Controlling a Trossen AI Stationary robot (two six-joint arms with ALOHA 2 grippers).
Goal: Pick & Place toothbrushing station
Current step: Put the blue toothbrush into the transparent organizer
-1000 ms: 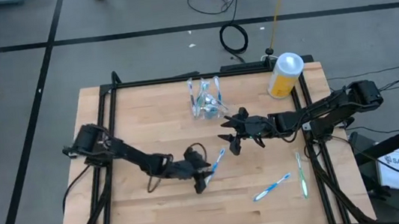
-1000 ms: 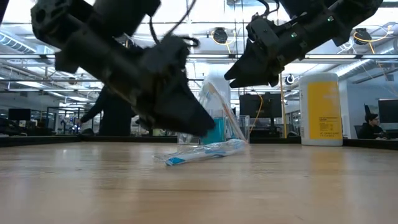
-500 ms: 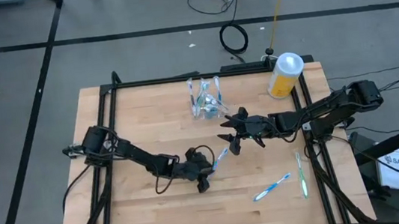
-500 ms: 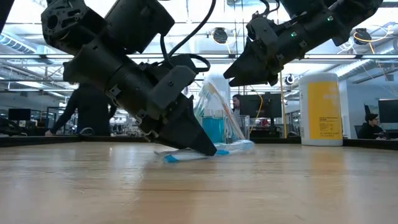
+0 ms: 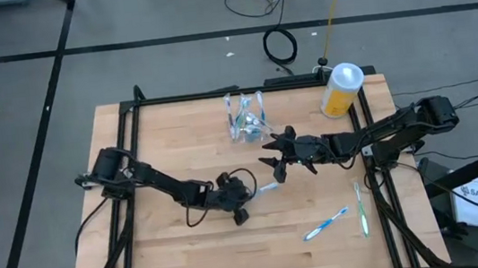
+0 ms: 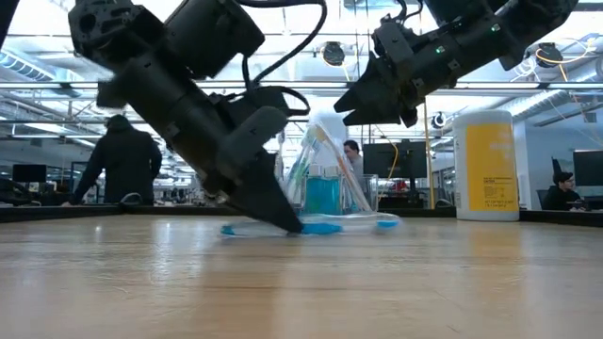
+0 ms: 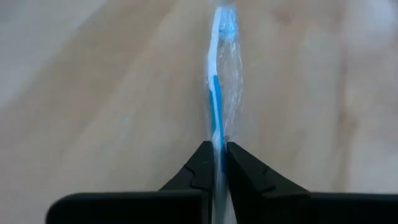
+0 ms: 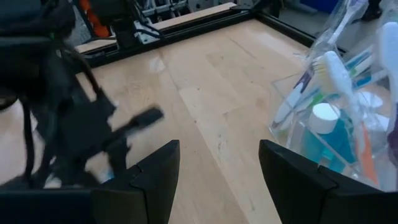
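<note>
A blue-and-white toothbrush in a clear wrapper (image 5: 268, 186) lies on the wooden table near its middle, with my left gripper (image 5: 248, 198) shut on it. My right gripper (image 5: 277, 164) hangs open above the table just right of it, holding nothing. A clear plastic cup (image 5: 247, 122) stands at the far middle. Several toothbrushes lean in it, and the right wrist view shows a teal tube (image 8: 336, 140) inside. Two more toothbrushes (image 5: 326, 225) (image 5: 361, 208) lie flat at the near right. My left gripper pinches the wrapped toothbrush between its two fingertips at the end nearest the arm (image 7: 217, 134). The fingers slant down from the table's left, in line with the toothbrush, which runs on away from them. The toothbrush (image 6: 316, 227) lies flat on the table.
A yellow bottle with a white cap (image 5: 341, 91) stands at the far right corner. A black frame (image 5: 128, 147) runs along the table's edges. Bare wood lies at the near left and far left. People stand in the room behind the table.
My left gripper has shut on the toothbrush and tipped, its fingertips coming down. The toothbrush has swung about on the table, from pointing toward the far right to lying nearly left-to-right. It still lies flat.
</note>
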